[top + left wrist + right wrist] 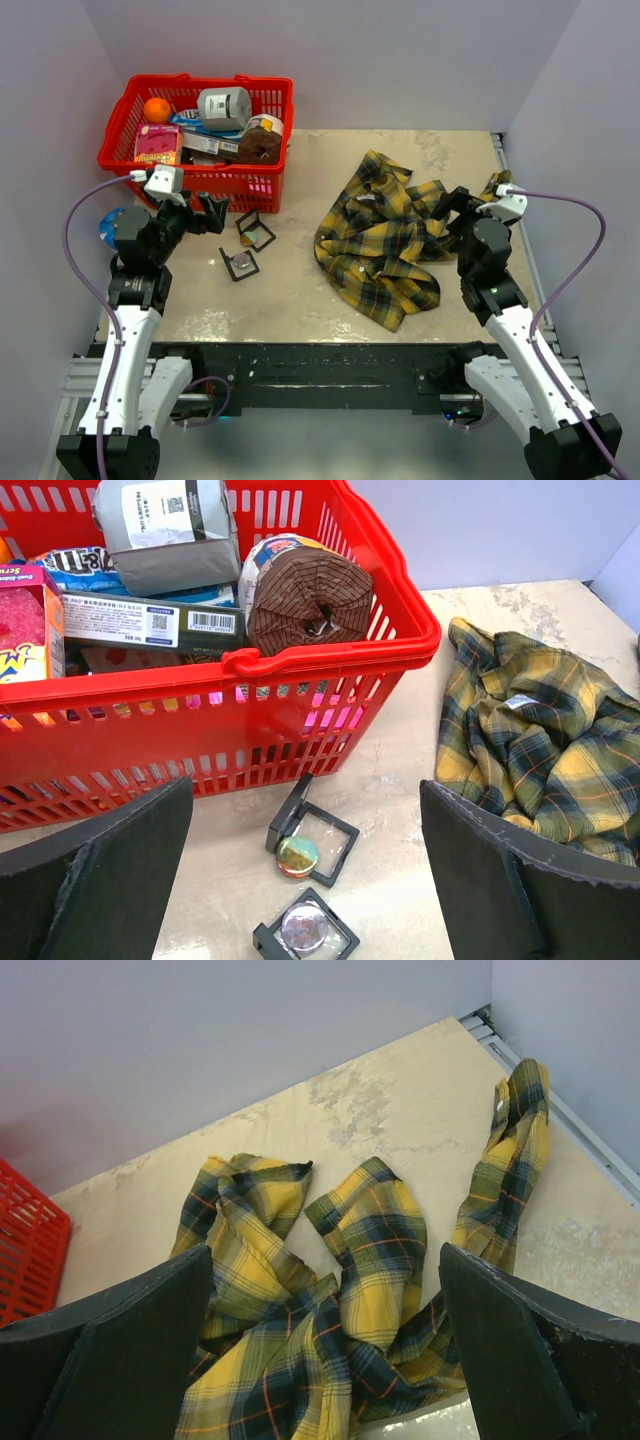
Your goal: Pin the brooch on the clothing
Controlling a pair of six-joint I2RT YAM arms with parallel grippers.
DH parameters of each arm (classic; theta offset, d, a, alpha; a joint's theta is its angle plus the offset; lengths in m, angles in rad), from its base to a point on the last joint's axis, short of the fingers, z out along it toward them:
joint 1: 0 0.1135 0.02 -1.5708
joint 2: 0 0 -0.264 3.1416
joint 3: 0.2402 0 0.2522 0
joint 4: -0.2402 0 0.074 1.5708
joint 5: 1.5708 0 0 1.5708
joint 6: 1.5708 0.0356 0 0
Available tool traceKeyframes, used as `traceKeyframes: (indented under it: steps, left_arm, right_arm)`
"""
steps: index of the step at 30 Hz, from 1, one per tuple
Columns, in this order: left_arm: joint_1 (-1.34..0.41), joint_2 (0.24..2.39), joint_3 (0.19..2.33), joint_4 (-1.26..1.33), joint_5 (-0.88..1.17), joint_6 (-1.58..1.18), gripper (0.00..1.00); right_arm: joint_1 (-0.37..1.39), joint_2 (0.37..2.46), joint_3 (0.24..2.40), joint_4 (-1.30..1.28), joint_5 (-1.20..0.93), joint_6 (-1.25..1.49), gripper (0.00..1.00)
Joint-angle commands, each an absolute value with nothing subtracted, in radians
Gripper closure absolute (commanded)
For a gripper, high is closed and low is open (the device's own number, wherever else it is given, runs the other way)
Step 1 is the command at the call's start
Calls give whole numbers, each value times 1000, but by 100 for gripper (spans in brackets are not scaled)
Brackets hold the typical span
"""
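Beige mottled desk [300,300] between pale walls carries the crumpled yellow-and-dark plaid shirt [375,245] on its right half. Right claw [452,208] hovers wide open and empty over the shirt's right edge. Left claw [205,215], also wide open and empty, hangs well apart from the shirt, near two small black-framed brooch cases [255,232] beside the red plastic basket [235,185].

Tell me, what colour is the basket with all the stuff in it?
The basket is bright red. The left wrist view shows it best.

Lab test cell: plain walls [330,50], aluminium frame [84,372].
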State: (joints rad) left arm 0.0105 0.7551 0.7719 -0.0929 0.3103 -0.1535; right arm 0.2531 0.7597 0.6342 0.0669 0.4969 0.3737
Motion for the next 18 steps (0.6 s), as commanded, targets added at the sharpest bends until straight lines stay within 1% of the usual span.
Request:
traceKeyframes:
  steps: [1, 11, 14, 15, 16, 18]
  left_arm:
    - [9, 736, 782, -60, 311, -135, 1]
    - [8, 667, 729, -34, 262, -135, 1]
    - [9, 678, 721, -19, 345, -132, 4]
    - [-17, 683, 713, -15, 394, -140, 5]
    - [-31, 696, 704, 24, 409, -143, 7]
    - [-61, 735, 709, 15, 416, -146, 9]
  right_arm:
    - [253, 752, 681, 66, 465, 379, 2]
    - [253, 784, 721, -34, 385, 368, 5]
    - [253, 781, 721, -55, 365, 368, 6]
    - [252, 778, 713, -55, 345, 370, 6]
    - [253, 778, 710, -55, 336, 371, 7]
    - [253, 785, 698, -58, 310, 377, 8]
